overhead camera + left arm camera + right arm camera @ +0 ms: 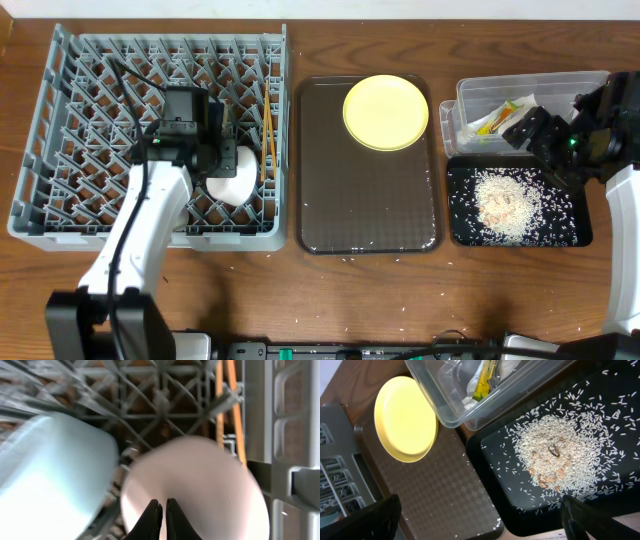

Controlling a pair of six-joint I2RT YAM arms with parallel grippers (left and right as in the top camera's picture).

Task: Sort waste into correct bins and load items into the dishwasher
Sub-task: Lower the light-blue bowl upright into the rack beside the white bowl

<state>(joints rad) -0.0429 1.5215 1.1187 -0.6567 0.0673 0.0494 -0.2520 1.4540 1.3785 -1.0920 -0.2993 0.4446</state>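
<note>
Grey plastic dish rack at the left holds the white bowl and the chopsticks. The left gripper hangs over that bowl, fingers pressed together on nothing visible. The yellow plate lies flat on the brown serving tray, to that gripper's right beyond the rack wall. It sits roughly midway to the right gripper, spread wide above the black tray.

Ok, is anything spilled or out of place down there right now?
Yes: stray rice grains lie outside the black tray, on the brown serving tray near its corner and on the table in front. The main heap sits inside the black tray. Nothing else looks off.
</note>
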